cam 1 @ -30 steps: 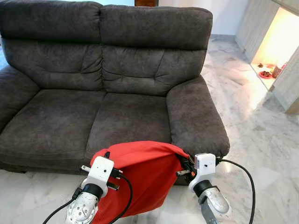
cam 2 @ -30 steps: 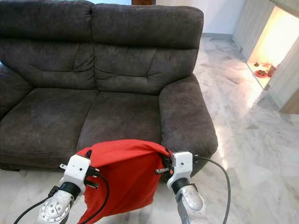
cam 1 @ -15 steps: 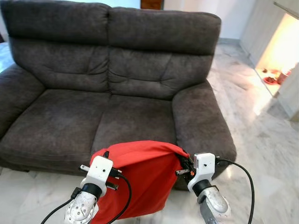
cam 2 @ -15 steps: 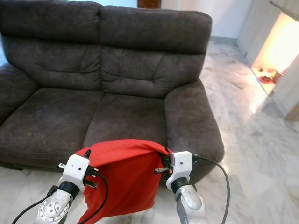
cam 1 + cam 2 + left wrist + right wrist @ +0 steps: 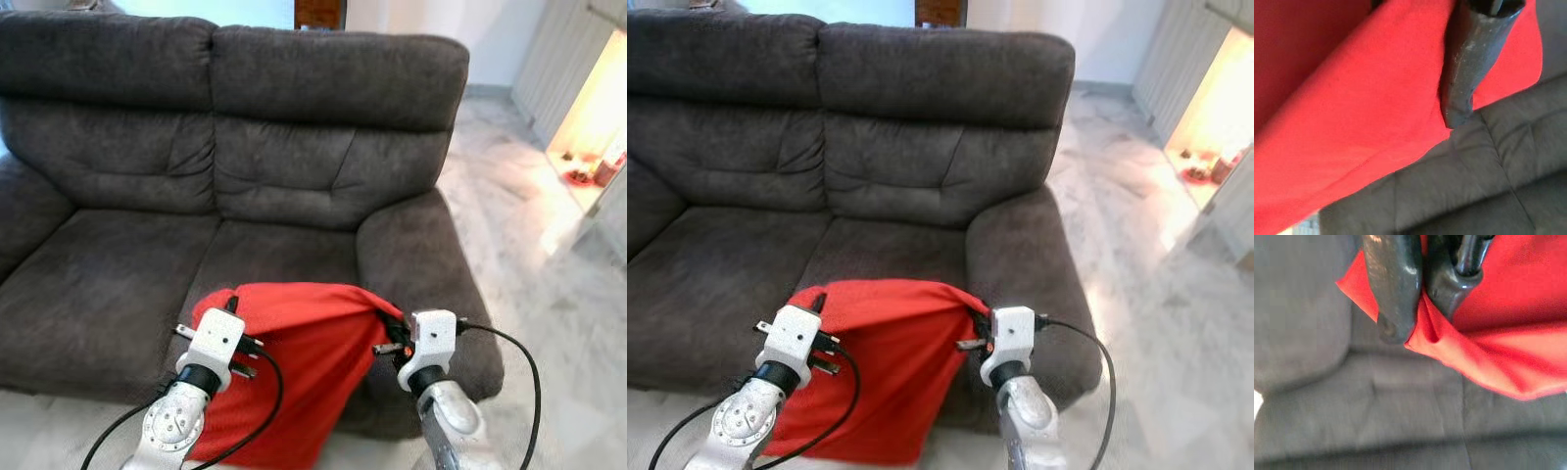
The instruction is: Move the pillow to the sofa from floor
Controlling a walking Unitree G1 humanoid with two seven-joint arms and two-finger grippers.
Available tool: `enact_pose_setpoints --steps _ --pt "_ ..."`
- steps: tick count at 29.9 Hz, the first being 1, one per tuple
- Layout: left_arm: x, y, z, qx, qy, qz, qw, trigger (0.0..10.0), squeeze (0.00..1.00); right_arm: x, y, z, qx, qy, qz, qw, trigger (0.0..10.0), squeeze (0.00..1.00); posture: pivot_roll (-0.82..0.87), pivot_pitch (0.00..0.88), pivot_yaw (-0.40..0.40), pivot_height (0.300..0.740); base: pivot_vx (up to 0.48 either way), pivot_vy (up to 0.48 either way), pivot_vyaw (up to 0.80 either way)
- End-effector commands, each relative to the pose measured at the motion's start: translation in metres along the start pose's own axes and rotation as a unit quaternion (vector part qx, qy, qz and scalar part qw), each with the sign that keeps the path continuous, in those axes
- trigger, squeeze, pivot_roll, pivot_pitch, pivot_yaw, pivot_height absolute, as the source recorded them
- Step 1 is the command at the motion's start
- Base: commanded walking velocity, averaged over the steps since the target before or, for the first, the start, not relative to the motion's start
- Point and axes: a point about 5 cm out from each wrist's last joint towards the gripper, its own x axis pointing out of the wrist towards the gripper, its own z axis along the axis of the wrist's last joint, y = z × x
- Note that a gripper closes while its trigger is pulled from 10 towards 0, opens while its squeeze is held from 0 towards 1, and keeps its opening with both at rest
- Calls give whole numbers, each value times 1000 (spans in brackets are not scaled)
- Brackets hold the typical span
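Left eye view gives me the dark grey sofa [image 5: 245, 186] straight ahead, with two seat cushions and two back cushions, and the red pillow [image 5: 304, 362] held up in front of its right seat cushion. I have the pillow between both arms: the left gripper [image 5: 227, 311] holds its upper left corner and the right gripper [image 5: 388, 331] holds its upper right corner. The top edge of the pillow is stretched between them, and the rest hangs down in front of the sofa's front edge. The upper part of the pillow is above the front of the seat cushion, but I cannot tell if it touches the cushion. From the right wrist view, the two black fingers [image 5: 1396, 284] are pressed together on a fold of the red cloth, with the sofa below. From the left wrist view I see one black finger [image 5: 1469, 58] lying flat against the red cloth at its edge, so this gripper looks clamped on the pillow too. On the right of the sofa there is a marble floor [image 5: 549, 294], and far right a lit niche [image 5: 1215, 137] with small things in it.
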Motion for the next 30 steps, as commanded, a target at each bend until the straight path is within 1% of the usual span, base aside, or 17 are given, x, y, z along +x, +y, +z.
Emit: enact_pose_setpoints --steps 1,3,5,6,8,11,12,13,15,16,17,18,20,24,25,26,30 --pt "-2 35 9 5 -25 76 997 10000 0 -6 -31 17 8 -47 -74 996 10000 0 91 97 -26 740 480 0 -800" --pt "-2 41 15 10 -34 86 996 10000 0 -6 -25 27 -9 -72 -55 996 10000 0 91 101 -27 740 480 0 -272" --pt "-1 46 21 12 -44 96 994 10000 0 -4 -16 36 -8 -91 -27 995 10000 0 94 102 -29 740 480 0 0" --pt "-1 46 21 12 -44 96 994 10000 0 -4 -16 36 -8 -91 -27 995 10000 0 94 102 -29 740 480 0 0" --pt "1 56 25 15 -50 111 992 10000 0 -1 -4 45 -9 -110 11 994 10000 0 94 97 -31 740 480 0 0" --pt "3 64 31 18 -59 124 990 10000 0 2 4 54 -24 -123 37 991 10000 0 95 99 -32 740 480 0 0" --pt "5 74 41 30 -76 134 988 10000 0 5 13 68 -29 -148 62 987 10000 0 98 95 -33 740 480 0 0" --pt "6 80 47 36 -85 140 986 10000 0 6 17 77 -29 -161 74 984 10000 0 98 95 -32 740 480 0 0" --pt "7 87 55 44 -97 149 983 10000 0 6 22 88 -30 -180 90 979 10000 0 98 95 -32 740 480 0 0" --pt "8 94 65 52 -112 158 980 10000 0 7 29 99 -30 -198 110 974 10000 0 98 95 -33 740 480 0 0" --pt "8 94 65 52 -112 158 980 10000 0 7 29 99 -30 -198 110 974 10000 0 98 95 -33 740 480 0 0" --pt "8 106 78 67 -131 174 974 10000 0 5 44 113 -47 -218 157 962 10000 0 101 95 -36 740 480 0 0" --pt "7 112 85 72 -139 184 970 10000 0 1 55 119 -64 -227 197 952 10000 0 103 95 -37 740 480 0 0" --pt "8 110 81 71 -127 174 974 10000 0 1 57 116 -61 -220 203 952 10000 0 106 96 -38 740 450 0 352" --pt "9 107 72 62 -106 160 979 10000 0 2 56 113 -69 -215 197 954 10000 0 108 95 -37 740 405 0 538" --pt "10 99 61 50 -83 128 987 10000 0 3 53 108 -67 -206 191 957 10000 0 104 96 -37 740 0 0 469" --pt "8 82 46 31 -50 66 996 10000 0 3 46 104 -53 -183 177 966 10000 0 99 100 -36 740 0 0 117"
